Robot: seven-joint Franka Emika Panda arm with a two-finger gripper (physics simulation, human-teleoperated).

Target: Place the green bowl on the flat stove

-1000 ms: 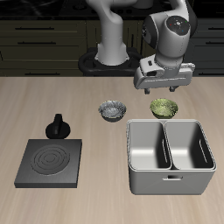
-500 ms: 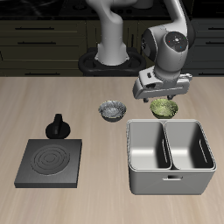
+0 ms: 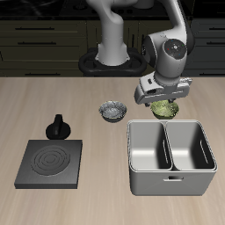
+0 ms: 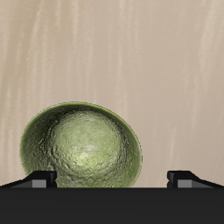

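Observation:
The green bowl (image 3: 164,109) sits upright on the table just behind the metal basin, its mottled yellowish-green inside in the lower left of the wrist view (image 4: 81,150). My gripper (image 3: 163,95) hangs directly above it, open, with nothing held. Both fingertips (image 4: 39,178) show apart in the wrist view, one over the bowl's rim and one beyond it; the gripper (image 4: 112,178) is not touching the bowl. The flat stove (image 3: 51,163) is a black square plate with ring marks near the table's front, far across from the bowl, with its black knob (image 3: 58,127) at the back edge.
A grey two-compartment basin (image 3: 170,180) stands right in front of the green bowl. A grey-white patterned bowl (image 3: 112,111) sits beside the green bowl, between it and the stove's side. The robot base (image 3: 110,60) is behind.
The gripper has come down and slightly forward over the green bowl during the last second. Bowl, stove and basin have not moved.

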